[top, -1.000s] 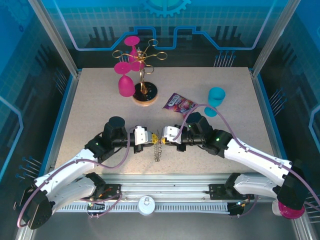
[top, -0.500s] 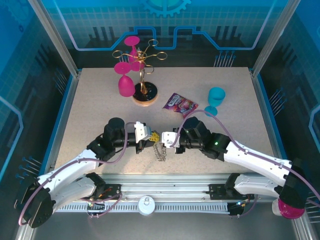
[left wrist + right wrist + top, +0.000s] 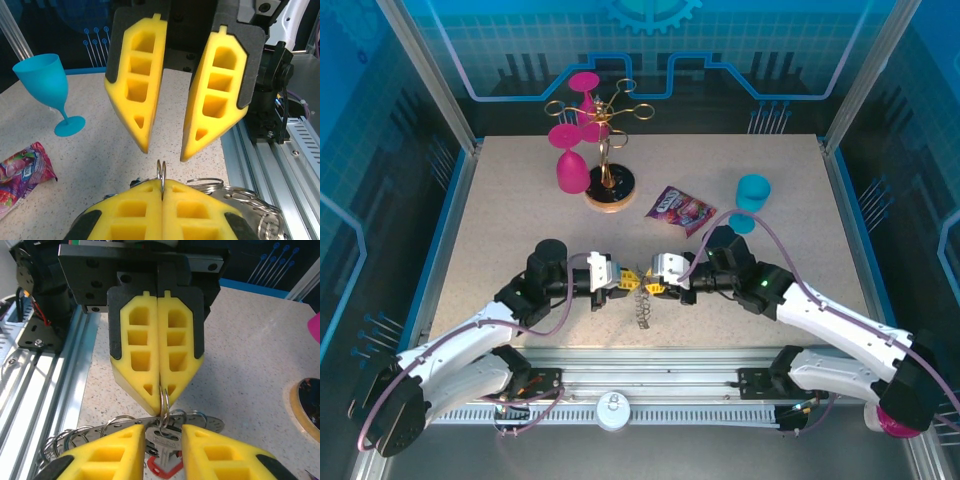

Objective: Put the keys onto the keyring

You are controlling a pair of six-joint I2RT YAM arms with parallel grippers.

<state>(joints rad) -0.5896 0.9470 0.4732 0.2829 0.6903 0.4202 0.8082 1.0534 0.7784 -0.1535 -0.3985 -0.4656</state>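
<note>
Clearance, my view: L gripper and R gripper tip-to-tip, gap btwn too tight to pass; keyring just below. I see open tabletop far left, also far-right corner. Blocks at back: glass stand, snack packet, blue goblet.

1. Stand at the table's back, left of centre; packet just right of it, goblet further right.
2. Keyring near the front edge, between left gripper and right gripper.
3. Key beside the keyring, between the right gripper's fingers.
</note>
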